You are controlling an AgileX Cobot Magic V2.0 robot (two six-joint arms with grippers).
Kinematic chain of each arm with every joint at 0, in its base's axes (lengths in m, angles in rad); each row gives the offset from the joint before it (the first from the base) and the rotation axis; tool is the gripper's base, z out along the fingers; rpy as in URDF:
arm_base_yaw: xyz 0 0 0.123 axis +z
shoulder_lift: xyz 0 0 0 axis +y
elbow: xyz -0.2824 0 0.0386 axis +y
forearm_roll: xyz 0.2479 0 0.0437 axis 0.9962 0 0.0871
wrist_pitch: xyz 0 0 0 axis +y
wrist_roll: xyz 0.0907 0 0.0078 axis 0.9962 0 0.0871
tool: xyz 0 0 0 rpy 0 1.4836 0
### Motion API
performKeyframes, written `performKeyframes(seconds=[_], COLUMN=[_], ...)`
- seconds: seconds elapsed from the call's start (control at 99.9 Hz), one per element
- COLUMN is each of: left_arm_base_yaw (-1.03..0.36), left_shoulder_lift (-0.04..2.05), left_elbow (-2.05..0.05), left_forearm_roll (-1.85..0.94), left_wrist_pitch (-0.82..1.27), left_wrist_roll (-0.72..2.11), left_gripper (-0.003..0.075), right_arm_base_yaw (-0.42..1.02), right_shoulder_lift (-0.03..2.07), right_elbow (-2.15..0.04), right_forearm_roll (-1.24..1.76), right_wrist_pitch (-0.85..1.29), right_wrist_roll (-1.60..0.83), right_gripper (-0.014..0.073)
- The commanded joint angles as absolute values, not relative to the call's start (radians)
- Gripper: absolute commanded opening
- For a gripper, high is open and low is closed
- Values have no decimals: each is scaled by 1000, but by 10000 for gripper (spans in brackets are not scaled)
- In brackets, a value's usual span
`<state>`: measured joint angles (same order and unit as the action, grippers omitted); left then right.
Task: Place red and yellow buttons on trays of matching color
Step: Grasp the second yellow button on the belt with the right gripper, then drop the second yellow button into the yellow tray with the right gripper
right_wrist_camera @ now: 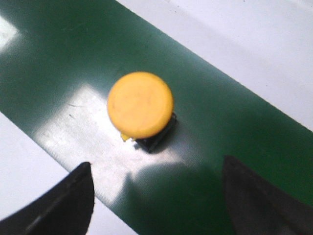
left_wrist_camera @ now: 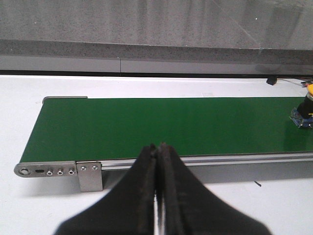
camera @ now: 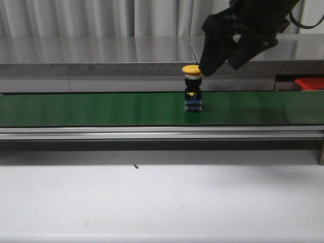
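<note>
A yellow button (camera: pixel 192 86) with a black and blue body stands upright on the green conveyor belt (camera: pixel 101 109). My right gripper (camera: pixel 217 65) hangs open just above and to the right of its cap. From the right wrist the yellow cap (right_wrist_camera: pixel 140 104) shows ahead of the spread fingers (right_wrist_camera: pixel 68 200), with nothing between them. My left gripper (left_wrist_camera: pixel 159 147) is shut and empty, over the belt's near rail; the button (left_wrist_camera: pixel 306 110) sits at that view's edge. A red tray (camera: pixel 310 83) peeks in at far right behind the belt. No red button and no yellow tray are in view.
An aluminium rail (camera: pixel 152 132) runs along the belt's front edge. A grey stone ledge (camera: pixel 101 68) lies behind the belt. The belt's end roller and a metal bracket (left_wrist_camera: pixel 89 175) show in the left wrist view. White tabletop (camera: pixel 152 202) lies in front.
</note>
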<state>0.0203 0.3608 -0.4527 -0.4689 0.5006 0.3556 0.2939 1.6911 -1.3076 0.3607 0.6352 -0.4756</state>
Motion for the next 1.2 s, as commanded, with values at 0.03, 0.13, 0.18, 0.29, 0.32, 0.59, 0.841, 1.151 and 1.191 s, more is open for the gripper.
performKeyframes(seconds=[0.03, 0.13, 0.18, 0.29, 0.32, 0.59, 0.841, 1.151, 1.191], left_arm_base_yaw=[14, 14, 14, 14, 14, 14, 14, 14, 14], left_shoulder_lift=[366, 366, 366, 366, 366, 366, 366, 366, 366], left_elbow=[-479, -479, -479, -479, -479, -479, -479, -479, -479], left_forearm_roll=[-495, -495, -495, -495, -495, -495, -495, -495, -495], left_wrist_pitch=[433, 433, 433, 433, 433, 433, 433, 433, 433], left_wrist_roll=[353, 353, 353, 353, 353, 353, 353, 353, 353], left_gripper=[-19, -19, -19, -19, -19, -19, -19, -19, -19], right_arm_base_yaw=[297, 297, 297, 297, 297, 295, 295, 259, 244], right_shoulder_lift=[1686, 1715, 1731, 1765, 1772, 1813, 1811, 1718, 1700], right_elbow=[-1372, -1401, -1417, -1447, -1453, -1471, -1471, -1470, -1470], right_forearm_roll=[390, 393, 393, 393, 393, 393, 393, 393, 393], right_wrist_pitch=[609, 614, 615, 612, 612, 597, 595, 658, 677], right_wrist_roll=[-484, -484, -484, -484, -484, -484, -483, -480, -478], right_gripper=[545, 545, 545, 545, 545, 359, 342, 83, 83])
